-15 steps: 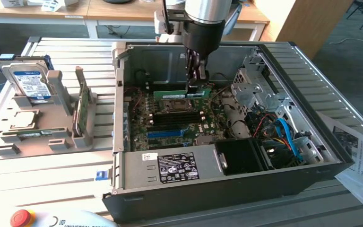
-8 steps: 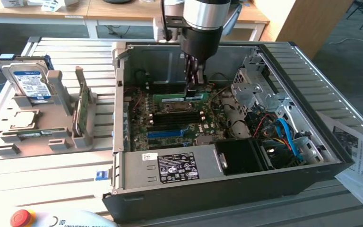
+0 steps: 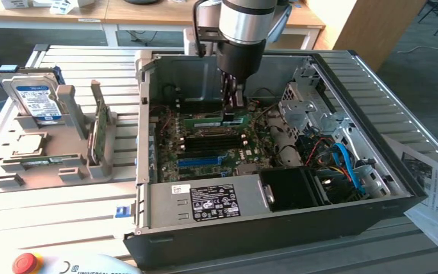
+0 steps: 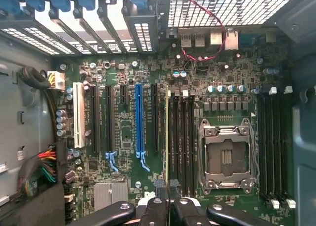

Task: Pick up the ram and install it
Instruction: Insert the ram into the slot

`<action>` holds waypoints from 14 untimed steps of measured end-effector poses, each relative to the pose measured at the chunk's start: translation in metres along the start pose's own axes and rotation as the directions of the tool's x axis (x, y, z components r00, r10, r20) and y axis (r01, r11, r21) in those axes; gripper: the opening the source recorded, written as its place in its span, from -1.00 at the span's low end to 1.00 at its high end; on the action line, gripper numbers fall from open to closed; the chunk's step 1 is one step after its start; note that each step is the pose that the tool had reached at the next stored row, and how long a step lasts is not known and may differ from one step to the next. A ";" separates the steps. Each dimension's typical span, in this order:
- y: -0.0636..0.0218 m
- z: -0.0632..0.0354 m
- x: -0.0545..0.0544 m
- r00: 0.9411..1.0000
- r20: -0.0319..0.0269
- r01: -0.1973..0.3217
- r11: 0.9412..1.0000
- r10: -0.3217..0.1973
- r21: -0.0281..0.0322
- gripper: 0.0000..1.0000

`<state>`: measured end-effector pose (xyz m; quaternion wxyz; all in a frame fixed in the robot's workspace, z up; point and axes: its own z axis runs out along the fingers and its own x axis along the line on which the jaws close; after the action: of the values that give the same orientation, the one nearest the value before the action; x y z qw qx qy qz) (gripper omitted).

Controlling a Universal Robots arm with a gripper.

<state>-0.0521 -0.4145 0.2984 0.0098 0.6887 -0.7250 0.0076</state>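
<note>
Exterior view: few words can be read. A pendant (image 3: pixel 89 267) at the near edge carries "UNIVERSAL ROBO…" beside a red button (image 3: pixel 25 262). The power supply (image 3: pixel 203 202) in the open case (image 3: pixel 280 235) has a black label with white print and logos, too small to read. So is the blue and white label on the hard drive (image 3: pixel 36 97), which stands in a grey tray (image 3: pixel 52 166) on the exterior view's left. A green card (image 3: pixel 97 128) stands on edge in the same tray.

The arm (image 3: pixel 242 28) comes straight down into the case, wrist vertical, with the claw (image 3: pixel 232 107) low over the motherboard. The claw is closed on the ram (image 3: pixel 213 121), which hangs level and on edge just under the fingertips.

In the wrist view the claw (image 4: pixel 168 208) pinches the ram (image 4: pixel 166 137), seen edge-on as a thin pale line. It runs along the black memory slots, between the blue slot (image 4: pixel 138 117) and the bare CPU socket (image 4: pixel 226 157). Whether it touches a slot or sits just above one, I cannot tell.

The case rests on a tabletop (image 3: pixel 52 211) of ribbed metal slats. Printed sheets (image 3: pixel 436 194) lie at the exterior view's right. Wooden desks (image 3: pixel 128 11) stand behind.
</note>
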 end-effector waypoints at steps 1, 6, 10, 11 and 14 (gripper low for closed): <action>0.0002 0.0017 0.000 1.000 0.000 0.000 1.000 0.000 0.000 -0.76; 0.0007 0.0090 0.000 1.000 0.000 0.000 1.000 0.000 0.000 -0.76; 0.0011 0.0144 0.000 1.000 0.000 0.000 1.000 0.000 0.000 -0.76; 0.0012 0.0158 0.000 1.000 0.000 0.000 1.000 0.000 0.000 -0.76; 0.0015 0.0196 0.000 1.000 0.000 0.000 1.000 0.000 0.000 -0.76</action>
<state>-0.0537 -0.4145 0.2788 0.0097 0.6887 -0.7249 0.0076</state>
